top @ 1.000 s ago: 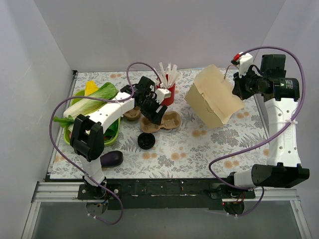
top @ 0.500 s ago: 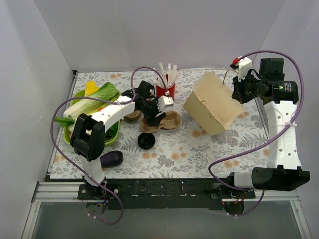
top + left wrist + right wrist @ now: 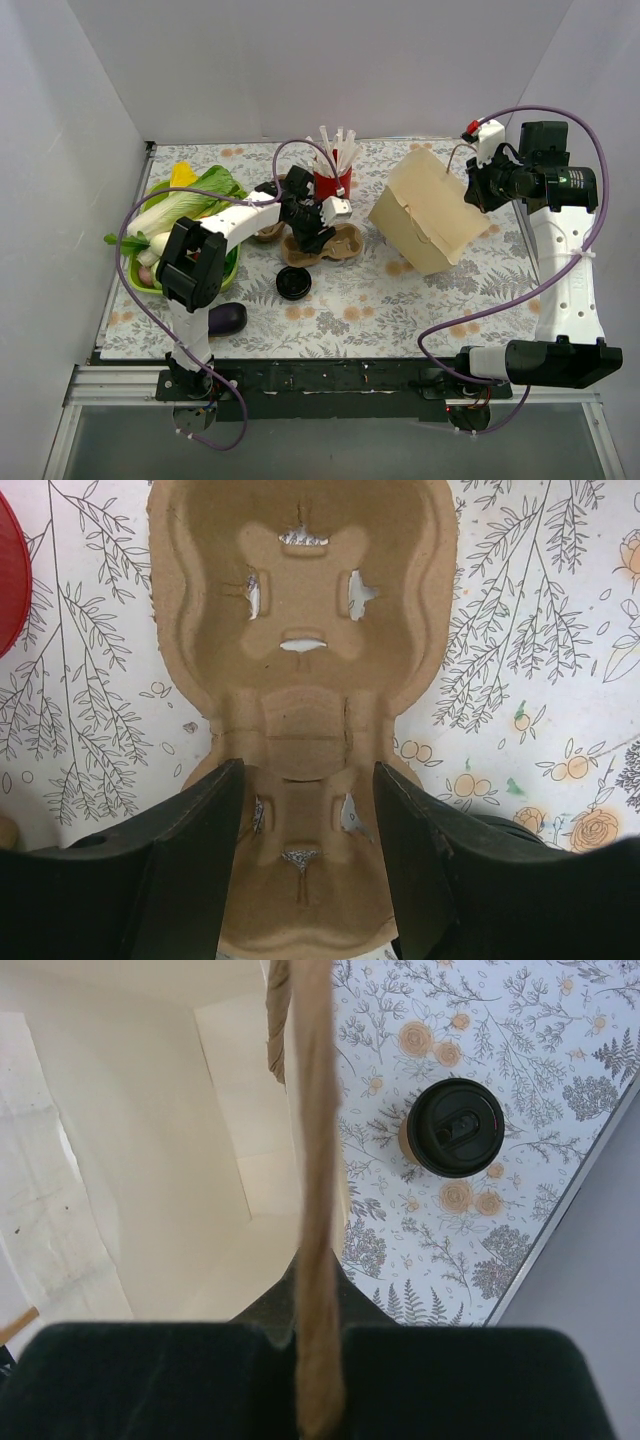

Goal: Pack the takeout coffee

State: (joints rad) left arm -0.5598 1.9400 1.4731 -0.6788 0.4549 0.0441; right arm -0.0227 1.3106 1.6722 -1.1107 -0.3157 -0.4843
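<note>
Coffee first: I see the takeout coffee (image 3: 293,283) standing upright under its black lid on the tabletop (image 3: 420,300), just on the near side of the cup carrier (image 3: 300,600). My left pincer (image 3: 307,780) is spread, its fingers straddling the carrier's narrow waist. My right pincer (image 3: 316,1305) is pinching the twisted handle of the paper bag (image 3: 425,215), which it holds tilted, well right of the cup.

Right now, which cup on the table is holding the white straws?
The open red cup, just beyond the pulp carrier; the tan cup in the right wrist view is closed with a black lid.
</note>
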